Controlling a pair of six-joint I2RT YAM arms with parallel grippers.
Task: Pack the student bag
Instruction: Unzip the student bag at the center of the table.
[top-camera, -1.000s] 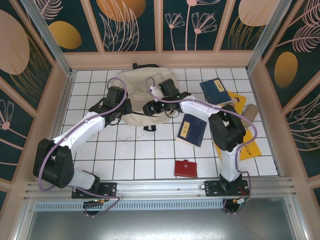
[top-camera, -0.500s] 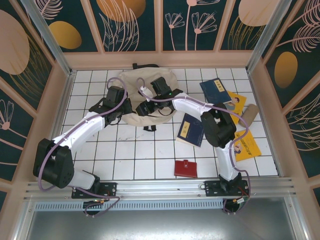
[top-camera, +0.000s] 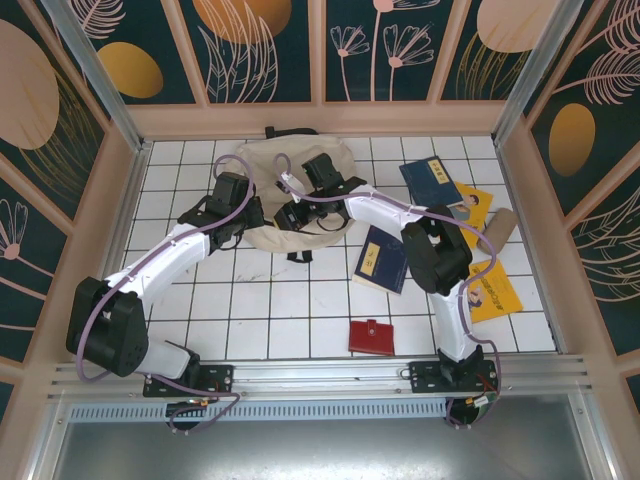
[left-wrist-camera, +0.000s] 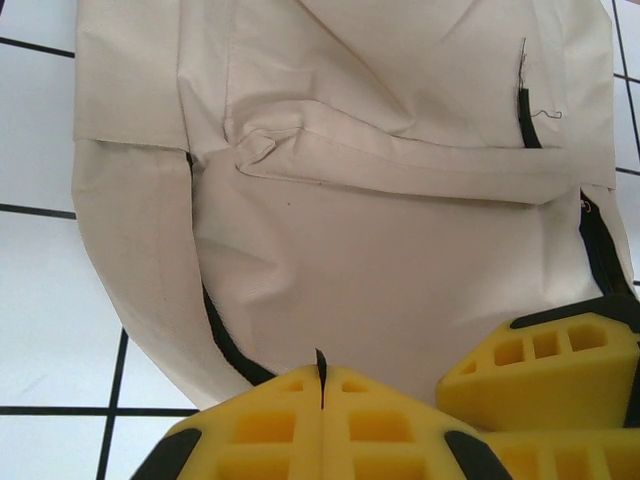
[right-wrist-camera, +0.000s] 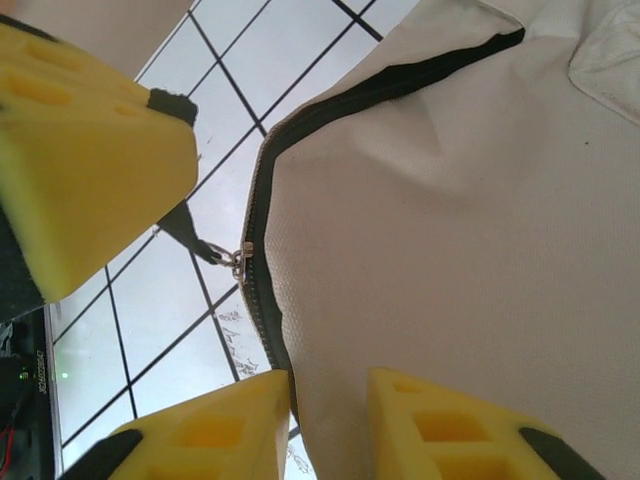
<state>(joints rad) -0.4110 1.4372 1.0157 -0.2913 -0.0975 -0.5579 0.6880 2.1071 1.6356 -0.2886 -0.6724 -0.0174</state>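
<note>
**Hazards at the Zipper: Two Grippers on One Bag Edge**

The student bag (top-camera: 268, 160) lies flat at the far middle of the table (top-camera: 270, 310), and its zipper looks closed. My left gripper (left-wrist-camera: 320, 388) has its fingers pressed together with a thin black sliver pinched at the seam. I judge this to be the zipper pull (right-wrist-camera: 188, 230), which runs from the slider (right-wrist-camera: 243, 258) toward that gripper. My right gripper (right-wrist-camera: 330, 390) has its jaws apart, straddling the bag's zippered edge with nothing clamped.

Failure modes, as I judge them:

1. Collision. The grippers work just beside each other, so a sideways correction may knock finger against finger.
2. Poor anchor. If the right jaws close on the zipper track, or on a single thin layer, the hold may slip.
3. Dragging. The bag is soft and the tile looks smooth. Pulling without a firm anchor would slide the whole bag rather than open it.
4. Lost pull. The tab is thin and could slide out of the left fingers under load.

Surface and room: the table is white tile with dark grout. Two blue books (top-camera: 432, 180), yellow books (top-camera: 493, 292), a tan pouch (top-camera: 497, 222) and a red wallet (top-camera: 371, 336) lie to the right, apart from the bag. Wood-framed panels (top-camera: 260, 50) with dark floral patterns close three sides.
</note>
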